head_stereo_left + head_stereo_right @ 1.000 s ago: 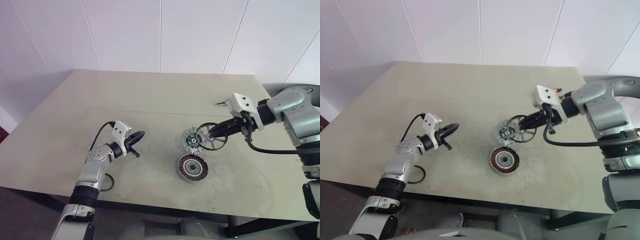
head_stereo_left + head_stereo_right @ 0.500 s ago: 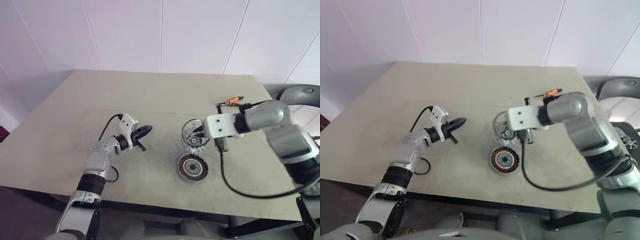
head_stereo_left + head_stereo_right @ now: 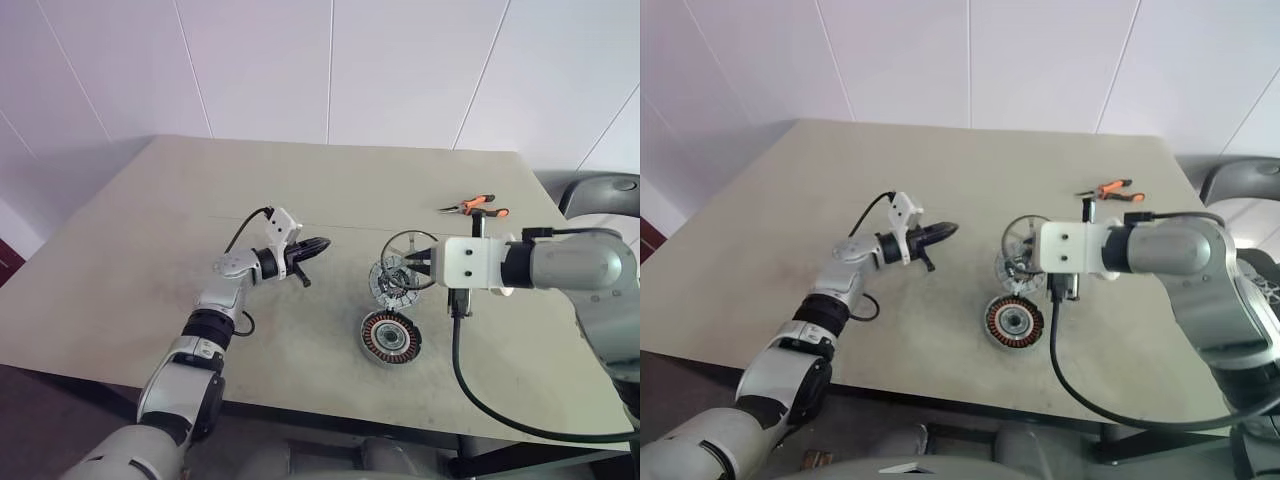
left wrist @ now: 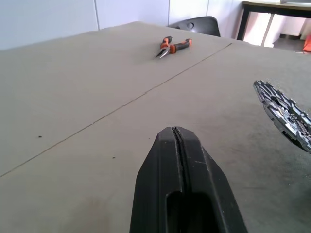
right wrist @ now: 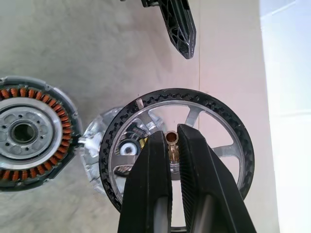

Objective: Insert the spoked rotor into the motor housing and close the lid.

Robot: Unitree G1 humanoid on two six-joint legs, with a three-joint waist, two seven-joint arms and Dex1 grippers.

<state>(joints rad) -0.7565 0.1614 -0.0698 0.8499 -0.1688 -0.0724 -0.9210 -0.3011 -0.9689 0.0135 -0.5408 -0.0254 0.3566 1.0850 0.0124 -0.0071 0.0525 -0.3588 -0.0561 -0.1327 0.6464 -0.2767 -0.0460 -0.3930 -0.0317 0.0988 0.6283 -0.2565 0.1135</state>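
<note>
The right pincer (image 5: 171,145) is clamped on the hub of the spoked rotor (image 5: 214,116), which is held aloft just beyond the motor housing (image 3: 389,336), above the lid (image 3: 392,283) on the table (image 3: 150,220). Insertion is judged in hand; the rotor is not yet centred over the housing. The left pincer (image 4: 177,141) is shut, empty, well left of the housing.

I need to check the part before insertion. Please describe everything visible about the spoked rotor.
The spoked rotor is a shiny silver metal wheel with thin spokes and a dark, finely toothed outer rim. A small brass-coloured pin shows at its hub. The right gripper is shut on that hub and holds the rotor off the table, above the lid and not yet over the motor housing. Its rim is not touched by either fingertip.
</note>
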